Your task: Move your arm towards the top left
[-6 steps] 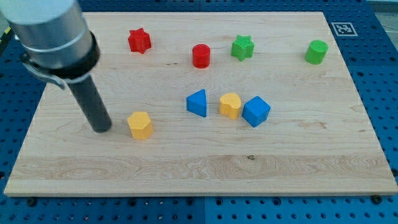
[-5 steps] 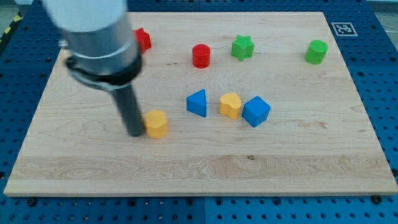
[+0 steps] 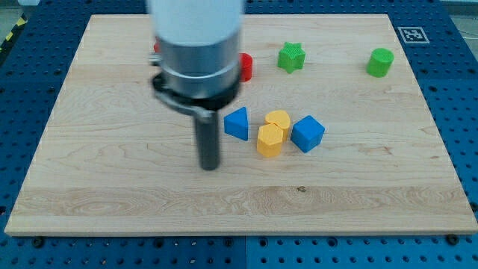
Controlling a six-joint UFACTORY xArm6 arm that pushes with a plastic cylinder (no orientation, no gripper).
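My tip (image 3: 210, 166) rests on the wooden board (image 3: 89, 187), left of and slightly below the middle cluster of blocks. That cluster holds a blue triangular block (image 3: 237, 123), a yellow hexagonal block (image 3: 269, 140), a second yellow block (image 3: 278, 119) just behind it, and a blue cube (image 3: 308, 134). The yellow hexagonal block sits to the right of my tip with a clear gap between them. My arm's grey body hides most of the red star (image 3: 156, 46) and part of the red cylinder (image 3: 245, 66).
A green star (image 3: 291, 56) and a green cylinder (image 3: 380, 62) stand near the view's top right. A black-and-white marker (image 3: 411, 33) sits at the board's top right corner. Blue perforated table surrounds the board.
My tip swept from the board's left side to the right, pushing the yellow hexagonal block rightward until it sits against the other yellow block in the cluster.
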